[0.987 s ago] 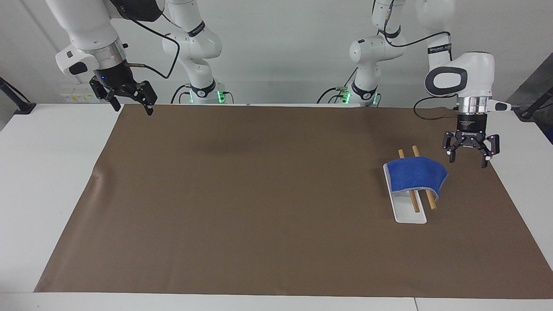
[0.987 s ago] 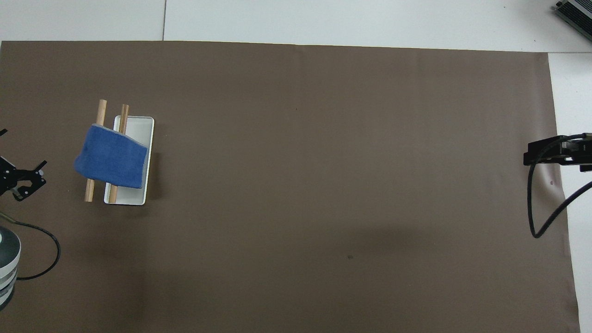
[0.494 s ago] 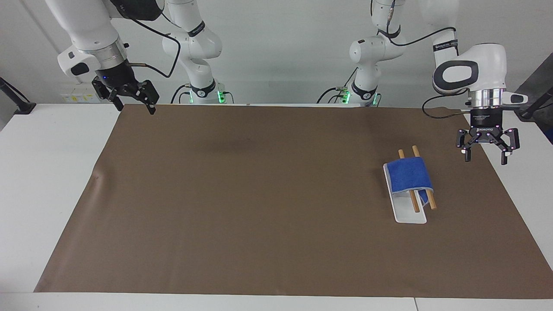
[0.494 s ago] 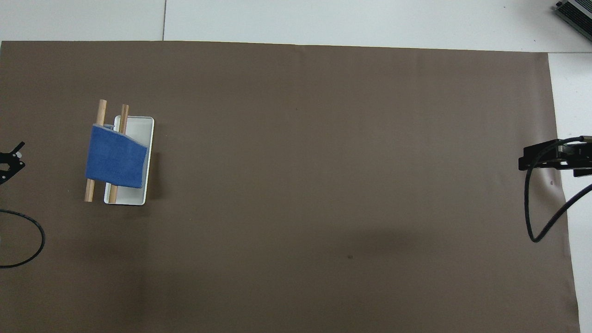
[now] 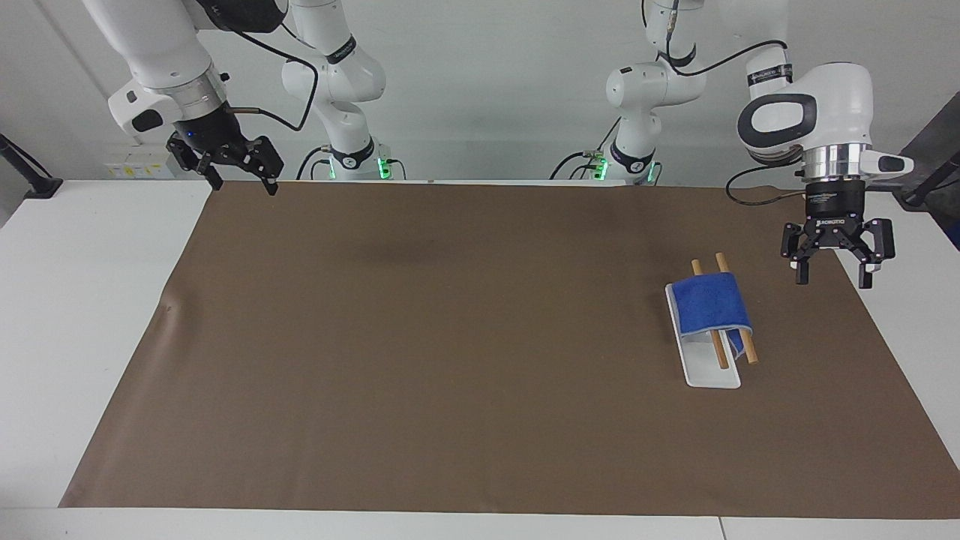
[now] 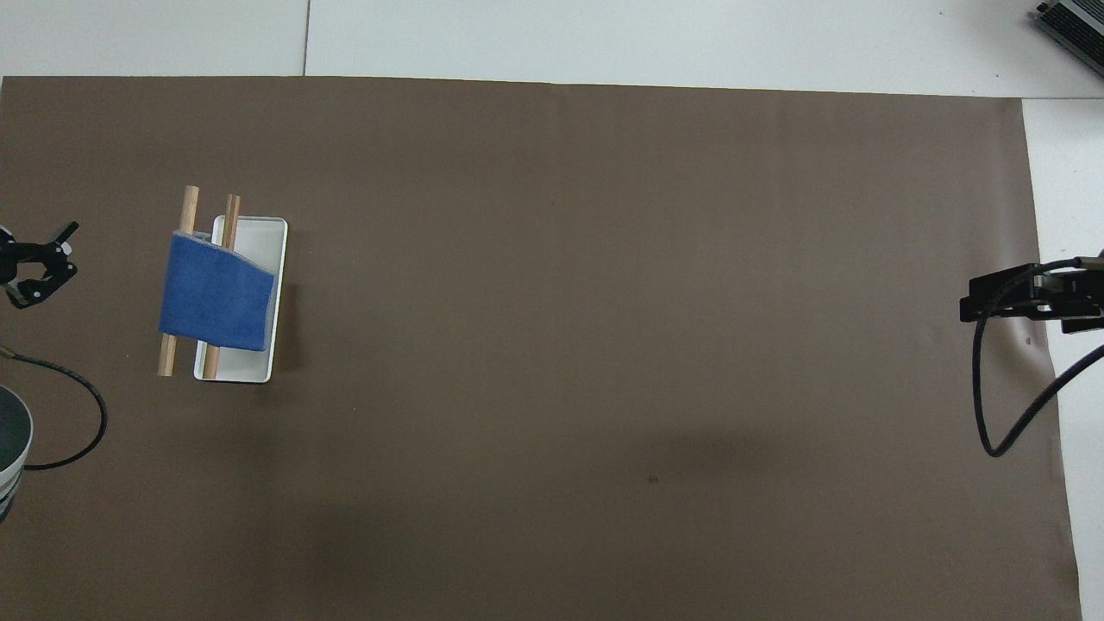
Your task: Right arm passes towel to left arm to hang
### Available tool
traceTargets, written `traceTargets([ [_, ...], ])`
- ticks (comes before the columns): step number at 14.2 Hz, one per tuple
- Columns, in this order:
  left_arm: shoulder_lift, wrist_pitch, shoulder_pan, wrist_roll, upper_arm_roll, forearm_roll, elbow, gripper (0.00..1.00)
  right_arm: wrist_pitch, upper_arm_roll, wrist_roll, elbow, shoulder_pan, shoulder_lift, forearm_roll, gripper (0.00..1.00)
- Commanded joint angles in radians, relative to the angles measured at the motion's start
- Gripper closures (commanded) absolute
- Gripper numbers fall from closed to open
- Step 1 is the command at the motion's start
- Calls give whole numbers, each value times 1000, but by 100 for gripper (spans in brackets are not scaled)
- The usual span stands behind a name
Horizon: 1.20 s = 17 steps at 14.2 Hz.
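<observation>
The blue towel [image 5: 709, 303] hangs folded over the two wooden bars [image 5: 721, 354] of a small rack with a white base [image 5: 711, 373], toward the left arm's end of the table; it also shows in the overhead view [image 6: 216, 297]. My left gripper [image 5: 832, 280] is open and empty, up in the air over the mat's edge beside the rack, apart from the towel; the overhead view shows it too [image 6: 36, 266]. My right gripper [image 5: 241, 180] is open and empty, raised over the mat's edge at the right arm's end, where that arm waits [image 6: 1009, 293].
A brown mat [image 5: 450, 337] covers most of the white table [image 5: 82, 315]. Black cables hang from both wrists [image 6: 992, 414]. A grey device [image 6: 1074, 21] sits at the table's corner farthest from the robots, at the right arm's end.
The towel's spread end toward the left gripper has dropped and now hangs neatly on the bars. The left gripper moved away from the rack and rose a little. The right gripper shifted slightly.
</observation>
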Motion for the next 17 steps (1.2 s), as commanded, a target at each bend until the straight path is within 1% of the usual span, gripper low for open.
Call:
traceTargets([
  [1, 12, -9, -81, 27, 13, 64, 21, 0, -8, 1, -20, -25, -8, -26, 18, 0],
  [4, 12, -18, -141, 99, 15, 141, 22, 0, -7, 1, -21, -23, -8, -26, 18, 0],
  [5, 10, -41, -146, 105, 15, 182, 22, 0, -7, 1, -21, -25, -8, -26, 18, 0],
  [6, 12, -76, -144, 113, 15, 255, 32, 0, -7, 1, -21, -23, -8, -25, 18, 0],
  [8, 32, -214, -129, 117, 15, 423, 93, 0, -7, 1, -21, -23, -8, -26, 18, 0],
  [10, 56, -366, -115, 149, 22, 570, 189, 0, -7, 1, -21, -23, -8, -26, 18, 0],
  [11, 70, -444, -106, 190, 23, 624, 234, 0, -7, 1, -21, -23, -8, -25, 18, 0],
  [12, 79, -530, -104, 258, 23, 655, 280, 0, -7, 1, -21, -23, -8, -25, 18, 0],
  [15, 107, -778, -100, 537, 24, 670, 402, 0, -7, 1, -21, -25, -8, -25, 20, 0],
  [17, 105, -923, -98, 719, 26, 733, 450, 0, -7, 1, -21, -25, -8, -26, 18, 0],
])
